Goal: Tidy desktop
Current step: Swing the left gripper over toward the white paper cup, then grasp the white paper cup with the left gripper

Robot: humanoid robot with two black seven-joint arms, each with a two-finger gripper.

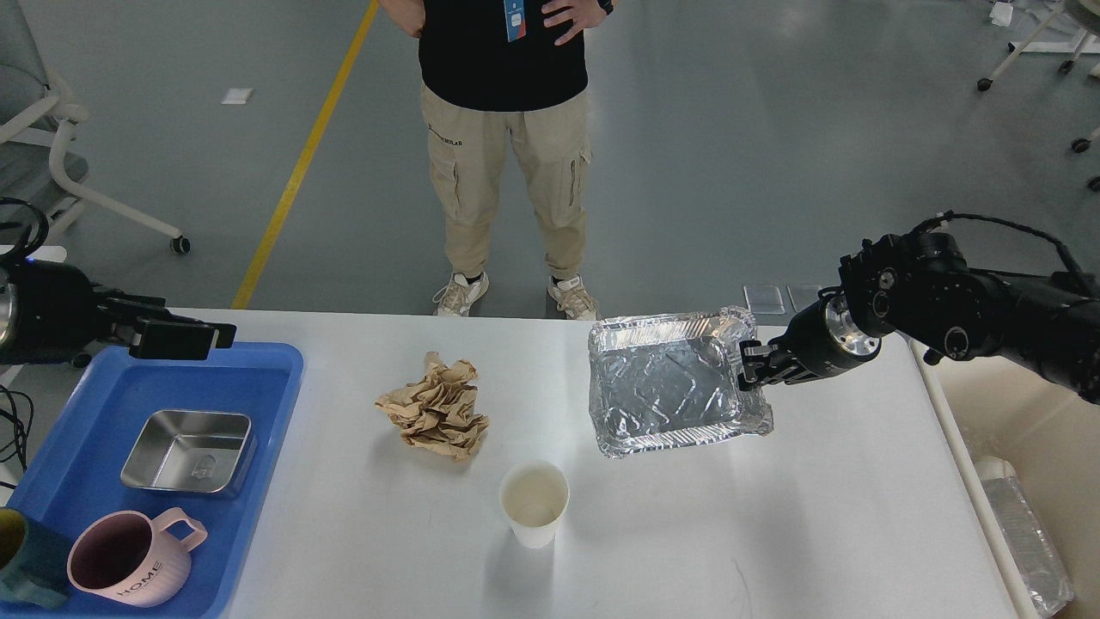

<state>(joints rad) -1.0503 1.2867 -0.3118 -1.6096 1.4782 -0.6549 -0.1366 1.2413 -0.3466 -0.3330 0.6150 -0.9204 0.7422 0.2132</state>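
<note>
The white desktop point(687, 533) fills the lower view. My right gripper point(749, 365) comes in from the right and is shut on the right rim of an empty foil tray point(666, 387), which looks slightly tilted near the table's back. A crumpled brown paper point(436, 408) lies at the centre. An empty white paper cup point(534, 503) stands upright in front of it. My left gripper point(180, 338) hovers over the back edge of the blue tray point(275, 387); it looks like one dark block, so its fingers cannot be told apart.
The blue tray holds a steel container point(189, 451), a pink mug point(129, 559) and a teal object point(26, 563). A beige bin point(1031, 430) beside the table's right edge holds what looks like a clear plastic bottle. A person point(507, 155) stands behind the table.
</note>
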